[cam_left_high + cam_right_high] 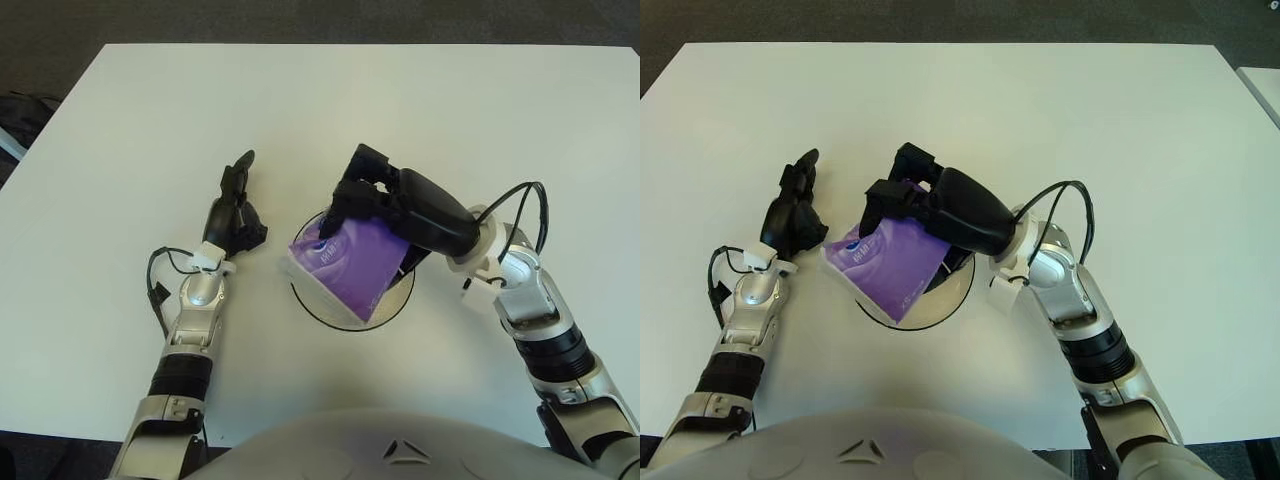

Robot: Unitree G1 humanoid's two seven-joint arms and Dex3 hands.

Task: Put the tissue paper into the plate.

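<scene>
Robot torso [400, 450], lower edge; white table [450, 110]. Right hand [385, 200] clamped on purple tissue paper [350, 260], pack tilted over white plate [400, 290], apparently for setting down. Left hand [236, 205] idle left of plate, fingers relaxed, empty

The tissue pack [347, 262] and the right hand [385, 205] cover part of the plate [400, 300], leaving its near part and right side showing. The print on the pack is too small to read. The counter [320, 110] is cut off at the side edges.
</scene>
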